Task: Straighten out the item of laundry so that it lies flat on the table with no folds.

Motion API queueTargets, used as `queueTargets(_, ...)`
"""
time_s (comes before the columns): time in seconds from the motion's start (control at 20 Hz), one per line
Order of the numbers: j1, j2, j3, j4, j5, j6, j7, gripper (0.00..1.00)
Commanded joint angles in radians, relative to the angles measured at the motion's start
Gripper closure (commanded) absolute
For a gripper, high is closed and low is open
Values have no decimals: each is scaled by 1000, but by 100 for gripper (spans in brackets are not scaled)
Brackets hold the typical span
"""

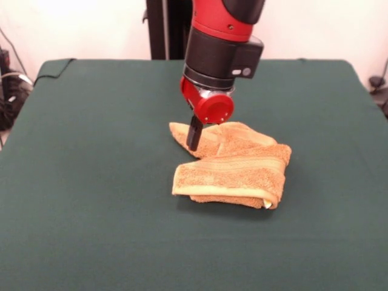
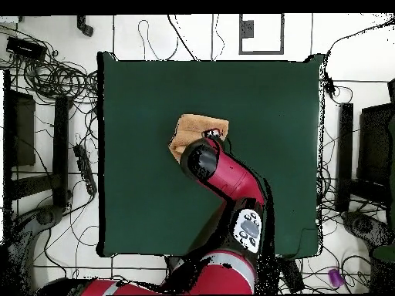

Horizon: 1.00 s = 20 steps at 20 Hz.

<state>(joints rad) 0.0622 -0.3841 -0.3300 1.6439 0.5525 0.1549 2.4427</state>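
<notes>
Item: orange-tan terry towel point(image 1: 233, 167), folded and bunched, lying near the middle of the dark green tabletop point(image 1: 91, 182). In the front view its near part is doubled over into a thick band with pale woven border stripes running across it, edges stacked at the near right corner; a second, thinner layer spreads behind and to the left, ending in a pointed corner. In the overhead view the towel point(image 2: 193, 129) shows as a small tan patch just above the arm's end, partly covered by it. Arm: red and black, reaching from the base over the tabletop, its thick black wrist section pointing nearly straight down, a round red joint at the lower end. Gripper point(image 1: 194, 134): a dark finger descends from the red joint onto the towel's far left layer, its tip at or against the cloth; whether it is spread or pinched on the fabric cannot be told from either view. Surroundings: cables and dark equipment on the floor around the tabletop.
</notes>
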Motion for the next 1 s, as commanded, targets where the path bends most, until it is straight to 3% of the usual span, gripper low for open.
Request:
queueTargets(0.05, -7, 23, 115, 75, -25, -41, 136, 100)
queueTargets(0.1, 1, 27, 105, 68, -23, -13, 131, 0)
queueTargets(1.0, -7, 49, 140, 62, -18, -36, 149, 0)
